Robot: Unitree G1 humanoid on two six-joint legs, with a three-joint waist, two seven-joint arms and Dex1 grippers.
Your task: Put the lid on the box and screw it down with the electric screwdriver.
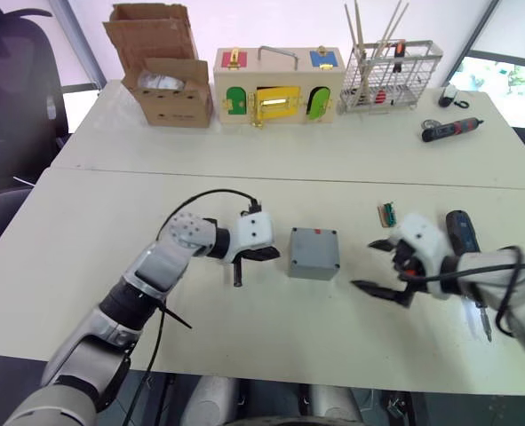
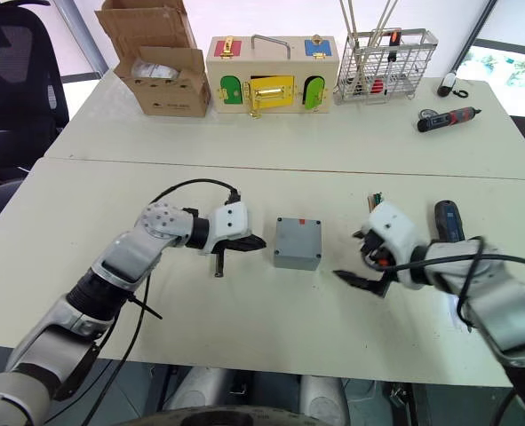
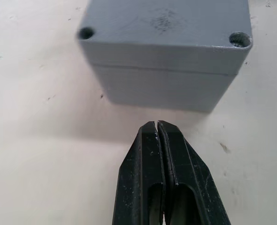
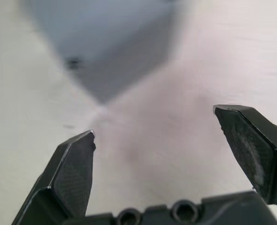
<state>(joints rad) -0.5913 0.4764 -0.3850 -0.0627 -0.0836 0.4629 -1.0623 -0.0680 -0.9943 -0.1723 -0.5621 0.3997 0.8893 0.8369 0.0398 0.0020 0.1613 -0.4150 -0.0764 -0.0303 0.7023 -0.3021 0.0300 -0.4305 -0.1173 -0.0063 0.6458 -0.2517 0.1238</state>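
Left wrist view: lid (image 3: 164, 21) sits on box (image 3: 166, 79), rigid, light, prob slick plastic; left hand (image 3: 158, 127) closed, empty; right hand (image 1: 379, 266) open; grip electric screwdriver (image 1: 462, 232) mid-barrel.

Lid (image 3: 164, 21) sits on grey box (image 1: 314, 259); electric screwdriver (image 1: 462, 232) lies nearby.
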